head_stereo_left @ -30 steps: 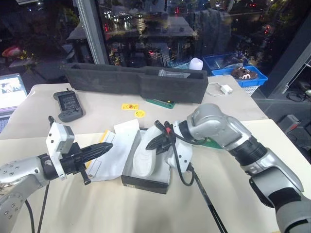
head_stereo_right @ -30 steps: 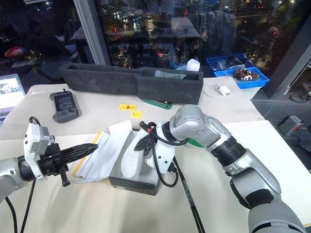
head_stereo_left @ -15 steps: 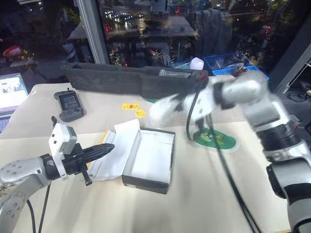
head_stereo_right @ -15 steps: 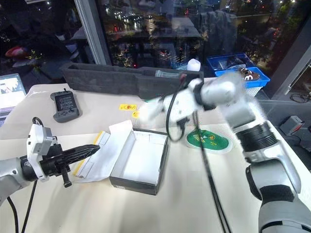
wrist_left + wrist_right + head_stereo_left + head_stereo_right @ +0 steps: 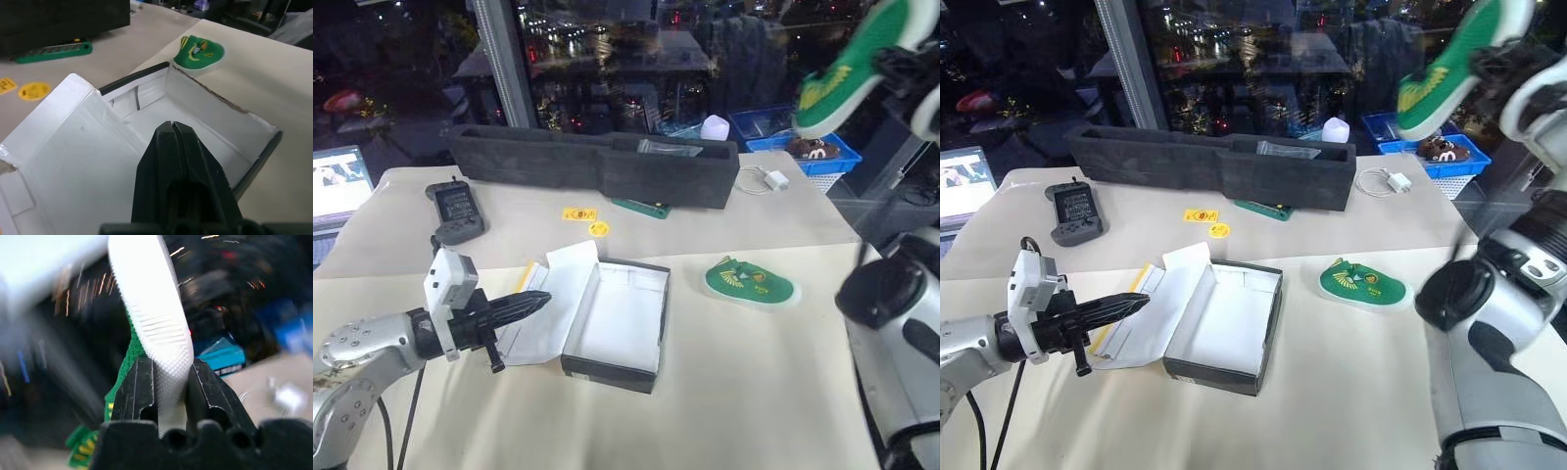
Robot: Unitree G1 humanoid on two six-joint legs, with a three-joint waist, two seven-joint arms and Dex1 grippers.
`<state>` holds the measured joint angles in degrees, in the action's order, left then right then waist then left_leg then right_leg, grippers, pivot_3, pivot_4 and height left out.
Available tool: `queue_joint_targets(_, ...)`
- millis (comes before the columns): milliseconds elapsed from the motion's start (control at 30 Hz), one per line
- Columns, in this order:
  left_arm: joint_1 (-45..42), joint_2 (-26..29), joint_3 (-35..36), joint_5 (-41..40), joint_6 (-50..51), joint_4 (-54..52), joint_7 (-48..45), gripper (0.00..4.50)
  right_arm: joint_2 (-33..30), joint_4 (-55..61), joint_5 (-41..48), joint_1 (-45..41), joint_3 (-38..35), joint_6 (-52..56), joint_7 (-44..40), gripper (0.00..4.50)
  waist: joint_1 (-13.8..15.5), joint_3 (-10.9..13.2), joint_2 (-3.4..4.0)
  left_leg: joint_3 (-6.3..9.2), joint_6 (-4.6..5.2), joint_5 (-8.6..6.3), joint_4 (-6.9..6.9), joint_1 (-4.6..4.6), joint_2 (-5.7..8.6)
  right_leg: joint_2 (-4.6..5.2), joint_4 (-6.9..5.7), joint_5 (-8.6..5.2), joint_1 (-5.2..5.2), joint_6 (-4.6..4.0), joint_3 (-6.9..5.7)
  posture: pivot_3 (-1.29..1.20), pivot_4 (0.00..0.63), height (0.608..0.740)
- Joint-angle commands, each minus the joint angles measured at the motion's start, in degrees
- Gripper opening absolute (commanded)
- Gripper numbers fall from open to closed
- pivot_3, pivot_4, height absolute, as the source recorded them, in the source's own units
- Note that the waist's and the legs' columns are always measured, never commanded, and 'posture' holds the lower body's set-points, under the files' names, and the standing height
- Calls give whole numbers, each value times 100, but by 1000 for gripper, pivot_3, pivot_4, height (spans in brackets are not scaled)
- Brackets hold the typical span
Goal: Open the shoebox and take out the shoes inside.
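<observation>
Right wrist view: right gripper (image 5: 168,382), fingers (image 5: 137,389) clenched on one green sandal (image 5: 151,318), white sole facing the camera, long axis running away from the fingers. Left eye view: same sandal (image 5: 847,69) held high at upper right, long axis tilted, toe pointing down and to the left.

Left gripper (image 5: 172,128): fingers pressed together, grasping nothing, pointing over the lid toward the shoebox (image 5: 617,323).

Shoebox: on the table (image 5: 744,382) at centre, lid (image 5: 553,299) folded open flat to the left, white interior bare, long axis running away from the robot.

Second sandal (image 5: 751,281): flat on the table, right of the box and apart from it, green upper face up, long axis across the table.

Change from one second ago: the held sandal was in the box under the right gripper; the arm has since swung up and right, lifting it out.
</observation>
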<state>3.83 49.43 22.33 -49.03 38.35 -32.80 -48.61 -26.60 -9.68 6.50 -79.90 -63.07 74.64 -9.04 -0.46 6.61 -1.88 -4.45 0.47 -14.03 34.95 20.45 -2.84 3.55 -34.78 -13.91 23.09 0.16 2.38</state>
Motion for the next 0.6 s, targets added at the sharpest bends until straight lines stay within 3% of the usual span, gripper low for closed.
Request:
queue_joint_targets(33, -155, 11, -30, 58, -160, -12, -87, 0, 631, 1279, -164, 99, -1240, 879, 923, 454, -59, -3, 17, -1, 0, 0, 1, 3, 0, -1, -3, 2, 3, 4, 5, 0, 150, 740)
queue_joint_targets(133, -200, 38, -101, 93, -188, 37, -181, 0, 1668, 2543, -272, 43, -2448, 1427, 1163, 454, -155, 0, 91, -7, 3, 2, 3, 9, 9, -6, -12, 9, 10, 20, 22, 0, 150, 740)
queue_joint_targets(233, -264, 39, -164, 157, -218, 122, -253, 0, 2305, 3195, -313, 35, -3124, 1736, 1193, 454, -220, -6, 103, 1, 5, 2, -3, 12, 8, -33, -19, 6, 0, 24, 23, 0, 150, 740)
queue_joint_targets(333, -323, 46, -175, 172, -211, 164, -298, 0, 2748, 3708, -173, 130, -3371, 1785, 1093, 454, -215, -2, 107, 11, 4, 2, 3, 0, 12, -37, -19, 6, 4, 24, 19, 0, 150, 740)
queue_joint_targets(600, -297, 65, -132, 200, -203, 184, -415, 0, 4662, 5636, 843, 1732, -3380, 1786, 515, 454, -162, -10, 95, 17, -4, 7, 16, 44, 28, -19, -10, -5, 7, 44, 4, 0, 150, 740)
